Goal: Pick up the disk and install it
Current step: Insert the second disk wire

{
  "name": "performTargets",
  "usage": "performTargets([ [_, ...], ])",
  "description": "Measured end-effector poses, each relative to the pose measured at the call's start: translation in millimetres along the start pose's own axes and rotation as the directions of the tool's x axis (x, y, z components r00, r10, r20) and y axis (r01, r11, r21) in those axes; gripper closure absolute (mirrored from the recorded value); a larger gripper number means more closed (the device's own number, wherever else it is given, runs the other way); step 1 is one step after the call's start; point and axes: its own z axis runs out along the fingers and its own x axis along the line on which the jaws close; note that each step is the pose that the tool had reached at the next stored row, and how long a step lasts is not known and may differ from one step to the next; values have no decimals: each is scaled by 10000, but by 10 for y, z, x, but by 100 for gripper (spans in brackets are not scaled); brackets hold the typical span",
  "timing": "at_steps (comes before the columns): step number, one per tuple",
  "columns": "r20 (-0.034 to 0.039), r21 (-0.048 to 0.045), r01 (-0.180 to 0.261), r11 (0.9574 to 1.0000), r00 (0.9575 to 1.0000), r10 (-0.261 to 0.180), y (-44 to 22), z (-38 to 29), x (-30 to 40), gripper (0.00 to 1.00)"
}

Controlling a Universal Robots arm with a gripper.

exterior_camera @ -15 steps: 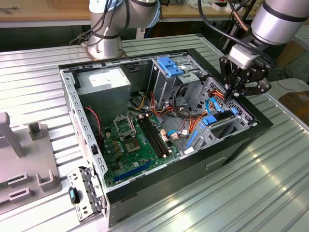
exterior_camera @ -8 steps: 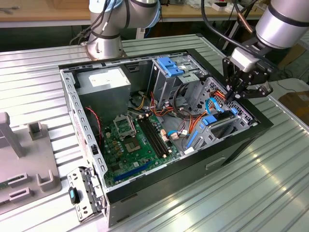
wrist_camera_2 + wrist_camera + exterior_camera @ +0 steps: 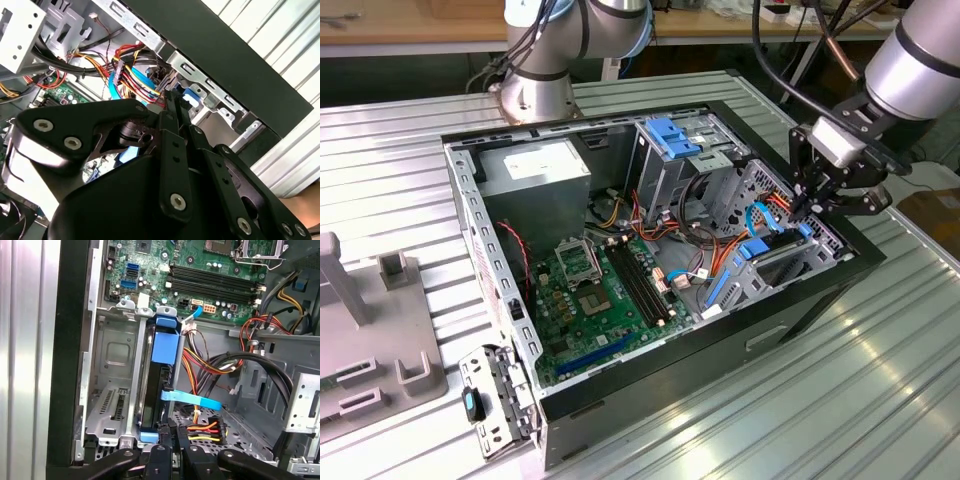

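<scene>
The disk [image 3: 161, 385] stands on its edge in a metal bay [image 3: 112, 390] by the case [image 3: 800, 300] wall. The tool [image 3: 172, 440] sits right at its near end, with its fingers pinched close together there, but I cannot tell if they grip the disk. Loose wires [image 3: 210, 430] lie just beside it. The disk could snag on them or jam crooked in the bay.
</scene>
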Motion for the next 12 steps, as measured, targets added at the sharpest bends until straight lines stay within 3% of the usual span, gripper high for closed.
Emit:
performTargets([
  [5,8,4,-28,10000,10000,28,36,14,9,84],
  [9,-80,70,-648,9979,9979,649,47,28,9,84],
  [12,-90,79,-725,9973,9973,726,96,29,3,84],
])
